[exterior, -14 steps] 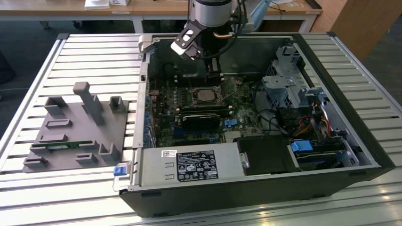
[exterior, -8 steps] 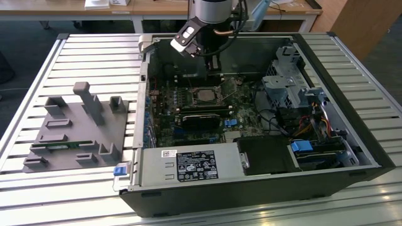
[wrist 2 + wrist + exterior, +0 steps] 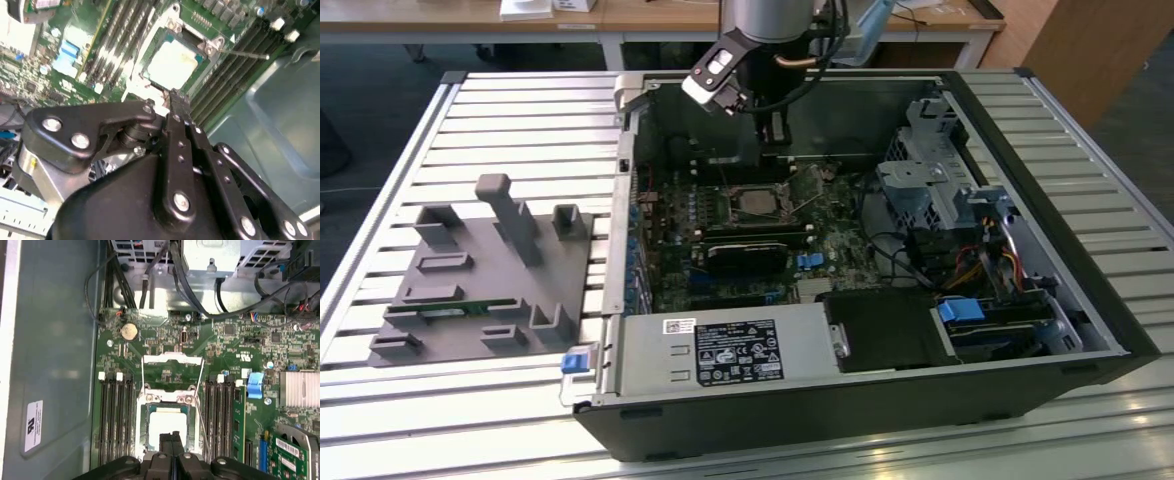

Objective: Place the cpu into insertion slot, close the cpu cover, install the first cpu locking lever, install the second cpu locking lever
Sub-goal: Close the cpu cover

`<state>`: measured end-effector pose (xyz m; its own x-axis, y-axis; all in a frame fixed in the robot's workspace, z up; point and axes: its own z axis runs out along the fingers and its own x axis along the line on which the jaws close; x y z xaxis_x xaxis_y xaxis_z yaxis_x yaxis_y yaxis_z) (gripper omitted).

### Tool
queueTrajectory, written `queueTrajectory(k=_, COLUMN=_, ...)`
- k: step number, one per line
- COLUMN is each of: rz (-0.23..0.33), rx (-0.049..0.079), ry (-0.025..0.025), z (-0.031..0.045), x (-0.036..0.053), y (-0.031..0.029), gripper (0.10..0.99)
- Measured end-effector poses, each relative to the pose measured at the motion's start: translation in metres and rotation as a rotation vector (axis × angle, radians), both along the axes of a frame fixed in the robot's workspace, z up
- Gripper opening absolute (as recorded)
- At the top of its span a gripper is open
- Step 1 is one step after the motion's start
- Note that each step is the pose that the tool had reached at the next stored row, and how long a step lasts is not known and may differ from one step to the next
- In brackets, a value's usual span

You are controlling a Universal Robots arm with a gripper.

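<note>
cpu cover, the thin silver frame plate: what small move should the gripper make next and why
Probably push the thin silver cpu cover frame down over the silvery square cpu. The chip already sits in the black insertion slot, the cover looks swung open beyond it, and the shut gripper hangs just above the chip.

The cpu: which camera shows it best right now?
The second wrist view: the cpu shows close and nearly whole. In the first wrist view the hand overlaps one edge; in the exterior view it looks far off and small.
</note>
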<state>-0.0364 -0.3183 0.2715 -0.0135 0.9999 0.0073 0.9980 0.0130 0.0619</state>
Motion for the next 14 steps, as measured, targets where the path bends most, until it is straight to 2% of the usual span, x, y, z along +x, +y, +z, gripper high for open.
queueTrajectory(k=5, rz=0.0, rx=-0.001, ry=0.0003, z=0.001, x=-0.0001, y=-0.0003, gripper=0.106)
queueTrajectory(k=11, rz=0.0, rx=-0.001, ry=0.0, z=0.008, x=0.0, y=-0.0003, gripper=0.106)
queueTrajectory(k=14, rz=0.0, rx=-0.001, ry=0.0002, z=0.0081, x=0.0, y=-0.0025, gripper=0.106)
